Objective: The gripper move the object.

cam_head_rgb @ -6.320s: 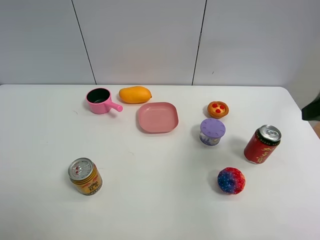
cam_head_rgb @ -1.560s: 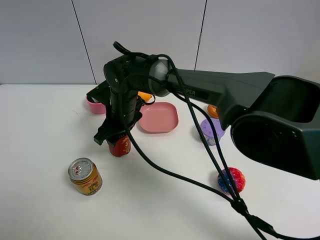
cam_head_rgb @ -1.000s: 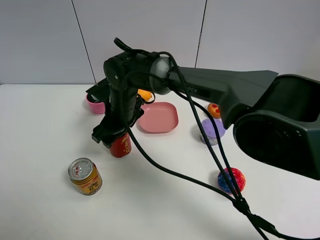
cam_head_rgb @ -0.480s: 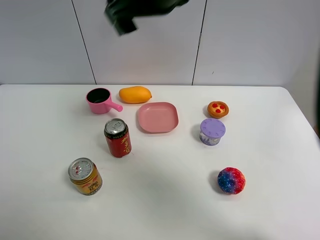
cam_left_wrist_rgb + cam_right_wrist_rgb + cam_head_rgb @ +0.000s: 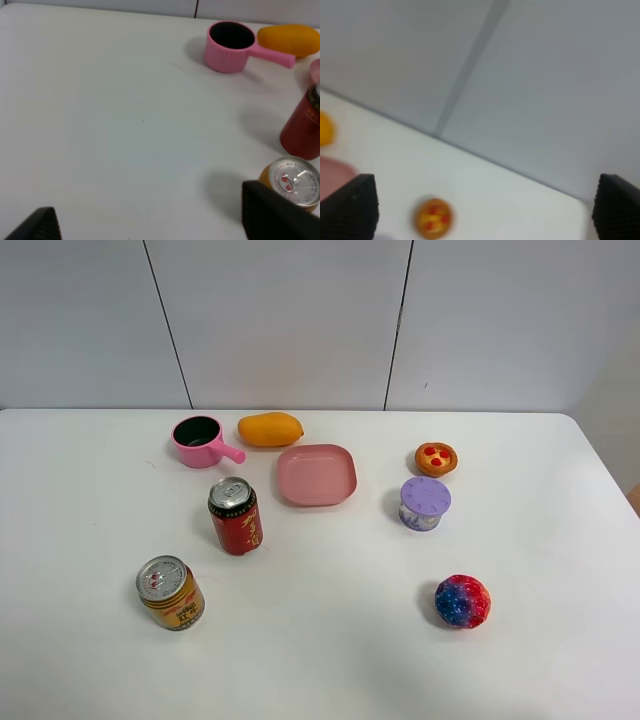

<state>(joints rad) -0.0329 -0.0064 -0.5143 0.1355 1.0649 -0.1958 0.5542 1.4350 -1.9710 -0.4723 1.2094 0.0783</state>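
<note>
Right wrist view, blurry: right tool (image 5: 482, 215) seemingly wide apart, nothing between its fingers (image 5: 350, 207).

the left part of the surface (image 5: 70, 510) lies bare, and so does the wide front strip between the gold can (image 5: 170, 592) and the speckled ball (image 5: 462, 601). the red can (image 5: 235, 516) stands upright near the gold can with a narrow gap between them. the pink pot (image 5: 200, 441) is just behind it, the pink plate (image 5: 316, 475) close on its right, the mango (image 5: 270, 428) behind the plate. the purple container (image 5: 425, 503) and the tart (image 5: 436, 458) crowd together on the right; beyond them the edge is bare.
</note>
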